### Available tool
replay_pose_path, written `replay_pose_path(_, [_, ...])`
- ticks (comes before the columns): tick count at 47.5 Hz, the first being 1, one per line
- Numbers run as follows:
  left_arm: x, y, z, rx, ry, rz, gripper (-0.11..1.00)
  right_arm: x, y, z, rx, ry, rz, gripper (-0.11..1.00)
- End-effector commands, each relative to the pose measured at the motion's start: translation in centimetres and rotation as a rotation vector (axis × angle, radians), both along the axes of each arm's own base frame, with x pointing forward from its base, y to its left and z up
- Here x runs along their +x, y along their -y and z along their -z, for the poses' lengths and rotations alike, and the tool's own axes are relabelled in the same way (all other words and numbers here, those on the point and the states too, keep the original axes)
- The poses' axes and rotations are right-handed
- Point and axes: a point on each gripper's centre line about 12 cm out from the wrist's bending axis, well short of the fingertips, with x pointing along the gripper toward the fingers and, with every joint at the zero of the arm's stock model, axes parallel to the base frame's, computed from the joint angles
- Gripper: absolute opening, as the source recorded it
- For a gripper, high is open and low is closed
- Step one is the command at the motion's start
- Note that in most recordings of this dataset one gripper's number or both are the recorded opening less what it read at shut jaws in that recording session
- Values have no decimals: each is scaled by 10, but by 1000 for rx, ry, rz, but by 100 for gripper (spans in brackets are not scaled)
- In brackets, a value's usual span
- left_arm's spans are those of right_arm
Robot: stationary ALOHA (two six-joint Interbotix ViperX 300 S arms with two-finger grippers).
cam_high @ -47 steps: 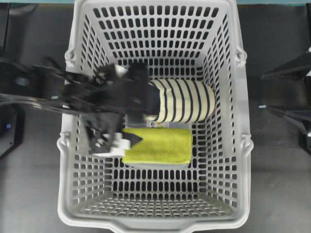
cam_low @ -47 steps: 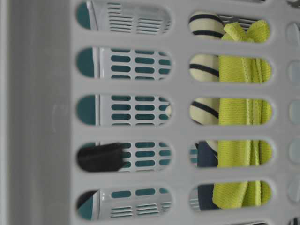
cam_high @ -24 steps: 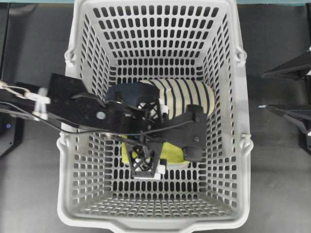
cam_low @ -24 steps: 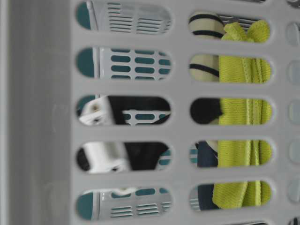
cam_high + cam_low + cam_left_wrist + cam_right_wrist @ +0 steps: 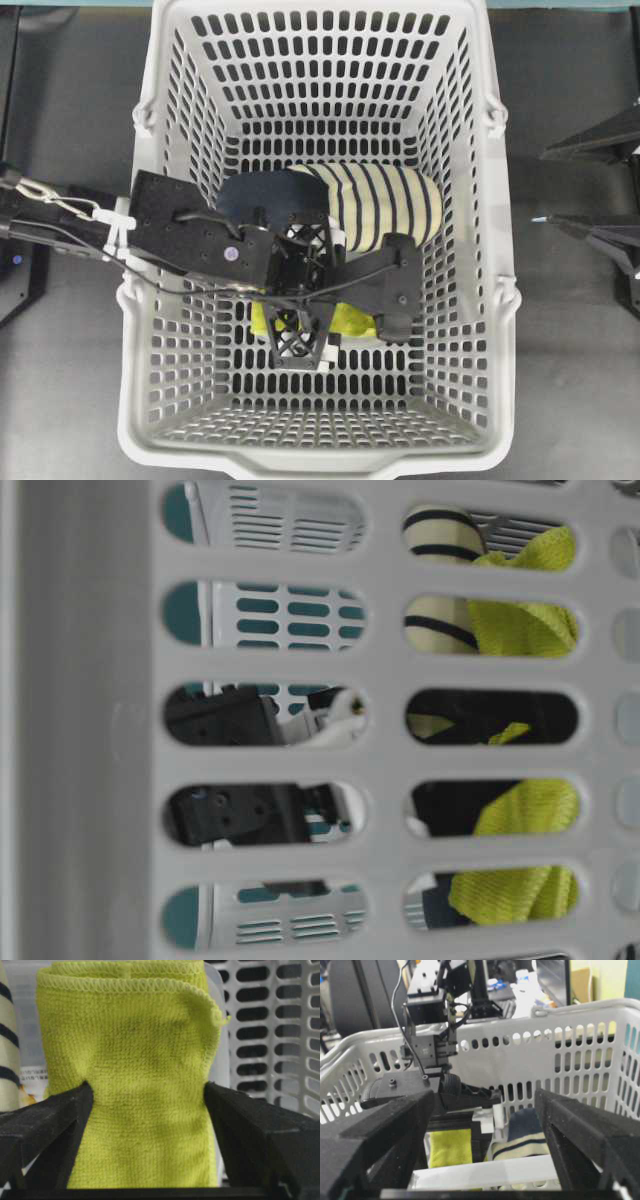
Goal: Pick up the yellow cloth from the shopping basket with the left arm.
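The yellow cloth lies folded on the floor of the shopping basket, mostly hidden under my left arm in the overhead view. My left gripper is down over it and open. Its two black fingers straddle the cloth and touch both long edges, which dent inward there. Through the basket wall the cloth looks bunched, and a strip of it shows beside the gripper. My right gripper hangs open outside the basket's right wall, empty.
A cream-and-navy striped slipper lies just behind the cloth, close to the left gripper's far finger. A white packet lies under the cloth. The tall slotted walls close in all round. Dark table surrounds the basket.
My left arm came down onto the cloth, so its fingers now stand on either side. The cloth has bunched up in the table-level view. The right arm is still.
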Motion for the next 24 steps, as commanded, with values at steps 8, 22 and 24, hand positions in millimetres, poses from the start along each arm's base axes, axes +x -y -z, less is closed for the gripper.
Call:
replay_pose_path(8, [-1, 1, -2, 8, 9, 16, 79, 0, 0, -5, 0, 15, 2, 77])
replay_pose_path(22, [-1, 2, -13, 8, 28, 23, 17, -3, 2, -6, -2, 24, 13, 77])
replay_pose_path(24, [-1, 2, -20, 7, 42, 22, 17, -3, 3, -5, -2, 24, 14, 77])
